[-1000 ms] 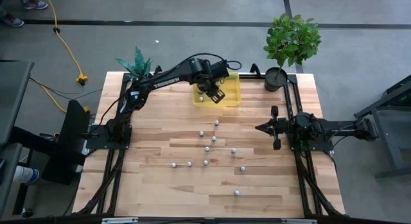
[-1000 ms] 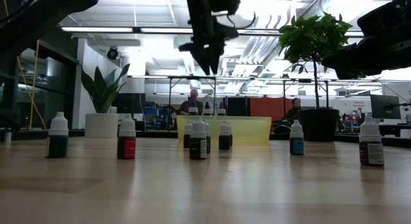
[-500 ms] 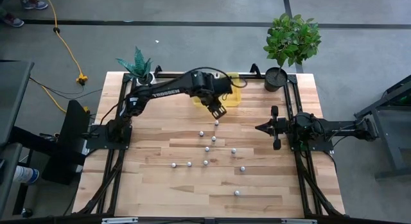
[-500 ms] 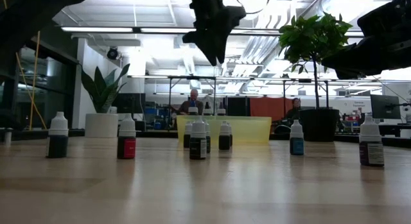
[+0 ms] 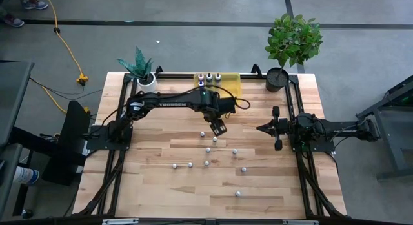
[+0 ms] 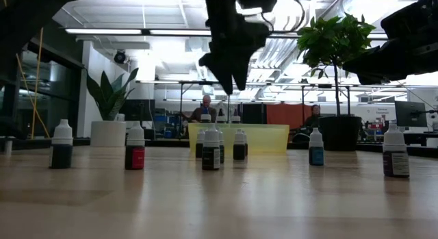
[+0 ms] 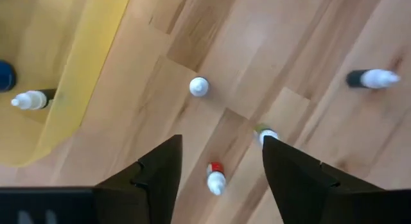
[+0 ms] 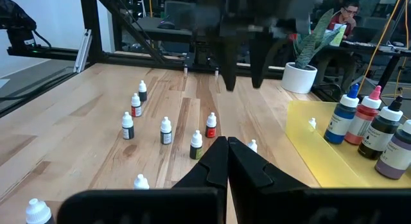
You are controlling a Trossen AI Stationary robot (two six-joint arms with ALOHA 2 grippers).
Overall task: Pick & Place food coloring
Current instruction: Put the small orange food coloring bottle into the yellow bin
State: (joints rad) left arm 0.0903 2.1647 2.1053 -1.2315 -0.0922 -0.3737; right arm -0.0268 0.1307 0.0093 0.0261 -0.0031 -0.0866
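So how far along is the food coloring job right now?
Partly done. The yellow tray already holds several bottles, including the larger ones along one side. The left gripper is open and empty above the table, over a red-labelled bottle. The right gripper waits at the right side, shut. About ten small bottles are still scattered on the wood.

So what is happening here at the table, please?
The robot is sorting small food coloring bottles into a yellow tray at the table's far edge. The left gripper, fingers open and empty, hovers over the scattered bottles near the tray, apparently about to pick one up. Four larger bottles and a small one already stand in the tray. The right gripper waits shut at the right side.
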